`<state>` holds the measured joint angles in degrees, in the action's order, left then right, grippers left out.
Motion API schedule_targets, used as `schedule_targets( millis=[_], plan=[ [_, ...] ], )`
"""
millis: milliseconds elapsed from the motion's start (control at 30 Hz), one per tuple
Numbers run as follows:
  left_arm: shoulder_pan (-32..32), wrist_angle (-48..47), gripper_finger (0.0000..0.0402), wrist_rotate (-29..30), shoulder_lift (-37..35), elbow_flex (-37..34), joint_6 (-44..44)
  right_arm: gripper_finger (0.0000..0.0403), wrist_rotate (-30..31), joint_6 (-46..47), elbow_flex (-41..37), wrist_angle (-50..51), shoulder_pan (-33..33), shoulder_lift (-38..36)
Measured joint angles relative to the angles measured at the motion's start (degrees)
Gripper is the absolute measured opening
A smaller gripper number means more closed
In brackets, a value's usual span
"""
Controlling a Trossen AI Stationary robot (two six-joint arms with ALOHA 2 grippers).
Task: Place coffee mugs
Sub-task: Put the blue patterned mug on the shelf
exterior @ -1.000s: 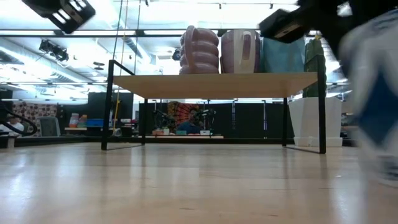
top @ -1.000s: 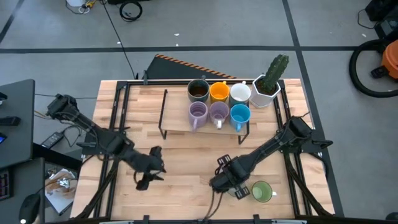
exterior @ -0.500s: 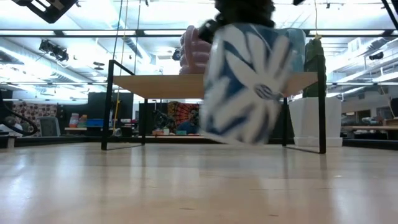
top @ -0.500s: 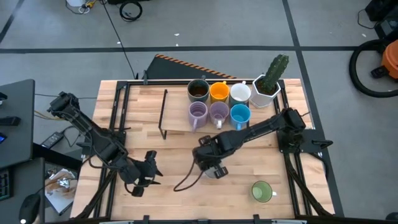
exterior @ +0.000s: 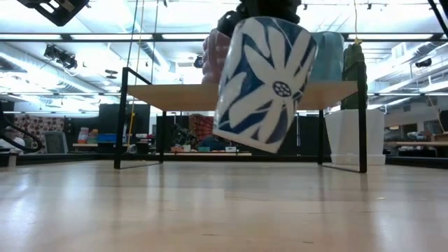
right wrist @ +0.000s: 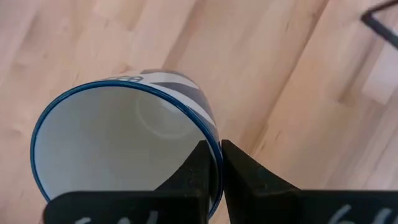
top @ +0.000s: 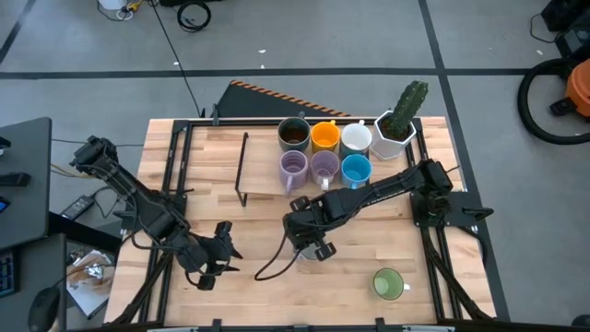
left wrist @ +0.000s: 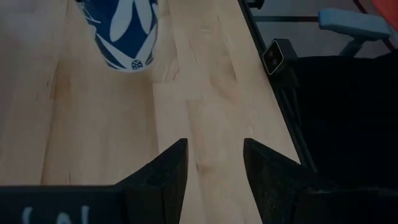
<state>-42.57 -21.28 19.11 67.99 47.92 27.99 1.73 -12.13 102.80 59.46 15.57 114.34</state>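
Note:
A white mug with a blue flower pattern (exterior: 262, 84) hangs above the table's middle, with my right gripper (top: 309, 244) shut on its rim. The mug also shows in the left wrist view (left wrist: 127, 34). Six mugs stand on the wooden shelf (top: 263, 184): dark brown (top: 294, 135), orange (top: 324, 136), white (top: 356, 138), two lavender (top: 293, 168) (top: 324, 166) and blue (top: 356, 169). A green mug (top: 388, 283) stands on the table at the near right. My left gripper (top: 217, 260) is open over bare wood near the left front. My right gripper pinches the patterned mug's rim (right wrist: 214, 146), one finger inside the mug and one outside (right wrist: 239, 171). The fingers come from above, pointing steeply down. The mug hangs below them, lifted clear of the table and tilted (exterior: 262, 84).
A white hexagonal pot with a cactus (top: 398, 120) stands at the shelf's right end. The shelf's black frame legs (exterior: 124, 119) stand on the table. A dark cable (top: 275, 266) loops down onto the wood beside my right gripper. Bare wood lies between the arms.
My right gripper has carried the patterned mug from beside the green mug toward the table's left and far side, raising it; the mug now hangs higher and more tilted. My left gripper has shifted a little toward the near left corner.

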Motion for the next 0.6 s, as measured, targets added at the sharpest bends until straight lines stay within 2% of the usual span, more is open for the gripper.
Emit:
schedule_targets(
  millis=[367, 600],
  plan=[
    [0.0, 2.6, 0.0162, 0.6, 2.4, 0.0, -0.2, 0.0027, 1.6, 3.6, -4.5, 2.6, 0.0, -0.1],
    [0.8, 3.6, 0.0162, 0.7, 4.6, 0.0, -0.6, 0.003, -0.3, 4.6, -6.8, 3.0, -0.1, -0.1]
  ],
)
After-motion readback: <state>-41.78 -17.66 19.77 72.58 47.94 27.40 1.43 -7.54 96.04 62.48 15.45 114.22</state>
